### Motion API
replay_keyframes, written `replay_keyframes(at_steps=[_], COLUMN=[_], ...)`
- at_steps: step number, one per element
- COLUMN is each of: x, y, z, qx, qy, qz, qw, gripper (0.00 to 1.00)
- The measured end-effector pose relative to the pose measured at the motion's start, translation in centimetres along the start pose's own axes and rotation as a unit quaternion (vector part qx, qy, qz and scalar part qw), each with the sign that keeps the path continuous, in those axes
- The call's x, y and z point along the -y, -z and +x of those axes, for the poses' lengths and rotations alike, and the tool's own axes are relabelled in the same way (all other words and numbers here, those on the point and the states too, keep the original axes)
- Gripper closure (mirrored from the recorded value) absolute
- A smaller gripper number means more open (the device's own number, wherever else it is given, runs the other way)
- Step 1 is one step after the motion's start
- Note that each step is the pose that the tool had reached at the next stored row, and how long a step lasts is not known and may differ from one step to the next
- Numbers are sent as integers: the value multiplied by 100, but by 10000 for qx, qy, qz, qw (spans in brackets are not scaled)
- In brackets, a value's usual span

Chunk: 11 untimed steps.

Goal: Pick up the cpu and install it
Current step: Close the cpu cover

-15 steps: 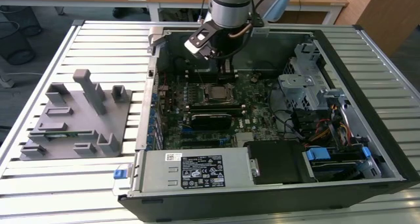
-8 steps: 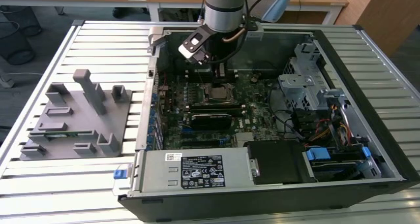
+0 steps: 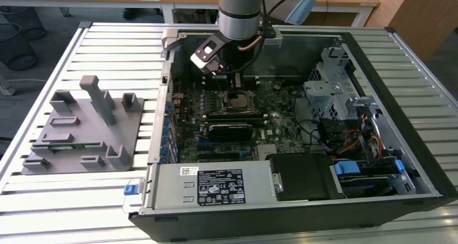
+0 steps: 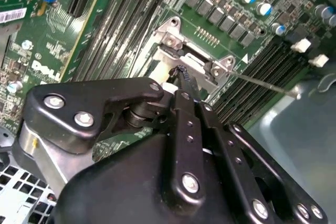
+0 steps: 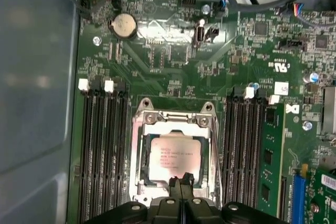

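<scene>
The cpu [image 5: 170, 157] lies flat inside the socket [image 5: 137, 145], in the middle of the motherboard [image 5: 173, 61]. The pincer [image 5: 182, 181] is closed on nothing, with its tips over one edge of the chip. I judge the chip light, stiff and fragile, so opposite rim edges are the best hold.

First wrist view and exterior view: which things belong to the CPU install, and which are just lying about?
Job: cpu, lying in the socket; gripper at its edge.
Lying about: grey fixture block, memory module, coin battery, power supply.
</scene>
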<state>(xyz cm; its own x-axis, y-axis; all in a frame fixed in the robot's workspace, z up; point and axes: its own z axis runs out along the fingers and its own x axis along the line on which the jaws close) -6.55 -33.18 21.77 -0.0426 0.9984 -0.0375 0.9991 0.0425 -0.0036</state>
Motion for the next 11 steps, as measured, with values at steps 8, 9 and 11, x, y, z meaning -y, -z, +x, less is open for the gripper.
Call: replay_keyframes(at_steps=[8, 9, 11], x=[42, 44, 49], y=[-87, -97, -117], z=[6, 6, 8], qx=[0, 0, 0], qy=[0, 0, 0], qz=[0, 0, 0], qw=[10000, 10000, 10000], gripper=[89, 89, 89])
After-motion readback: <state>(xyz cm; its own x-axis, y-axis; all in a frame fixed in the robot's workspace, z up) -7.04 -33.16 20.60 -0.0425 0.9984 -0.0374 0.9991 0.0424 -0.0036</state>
